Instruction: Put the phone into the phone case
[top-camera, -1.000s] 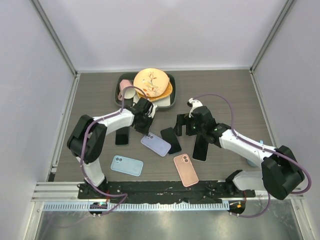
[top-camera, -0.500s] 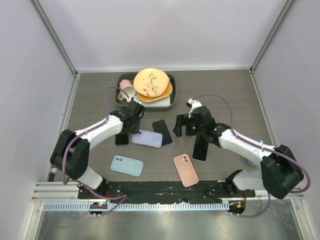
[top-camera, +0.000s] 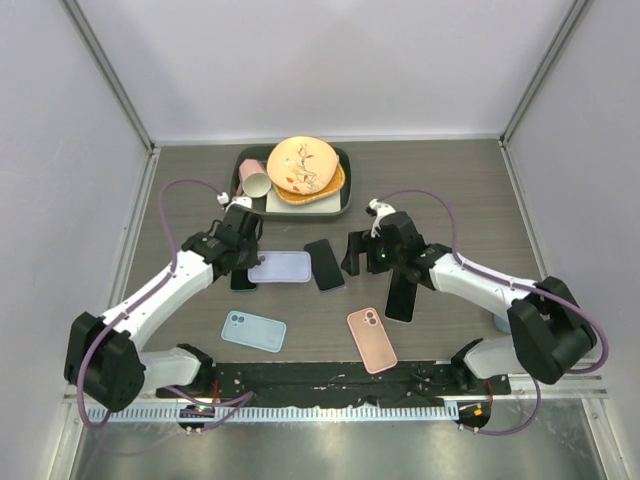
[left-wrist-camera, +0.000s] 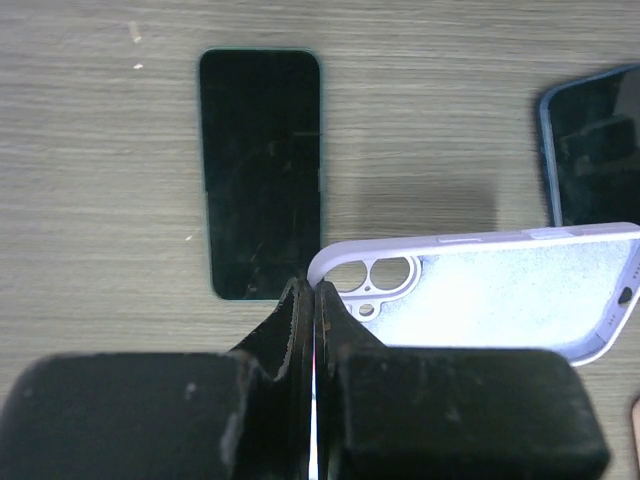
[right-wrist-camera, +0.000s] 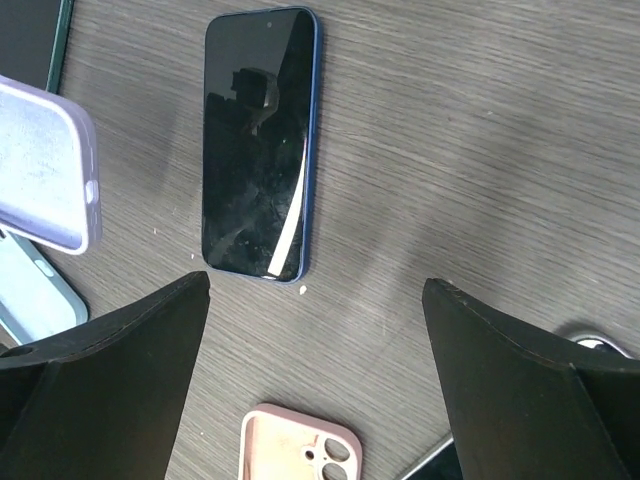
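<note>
My left gripper (top-camera: 247, 262) is shut on the camera-hole end of a lavender phone case (top-camera: 281, 266). In the left wrist view the jaws (left-wrist-camera: 315, 292) pinch the case's rim (left-wrist-camera: 480, 290), open side up, a little above the table. A black phone with a greenish edge (left-wrist-camera: 262, 170) lies just beyond it, also seen top-down (top-camera: 243, 277). A blue-edged phone (top-camera: 324, 264) lies screen up between the arms. My right gripper (top-camera: 358, 256) is open and empty, hovering beside that phone (right-wrist-camera: 258, 140), with its fingers wide apart (right-wrist-camera: 315, 285).
A pink case (top-camera: 371, 340) and a light blue case (top-camera: 253, 331) lie near the front. Another dark phone (top-camera: 402, 297) lies under the right arm. A dark tray (top-camera: 342, 200) with plates and a pink cup (top-camera: 254, 183) stands at the back.
My left arm has drawn back to the left, carrying the lavender case left and turning it level. The blue-edged phone shifted slightly up and left early on. The right gripper barely moved.
</note>
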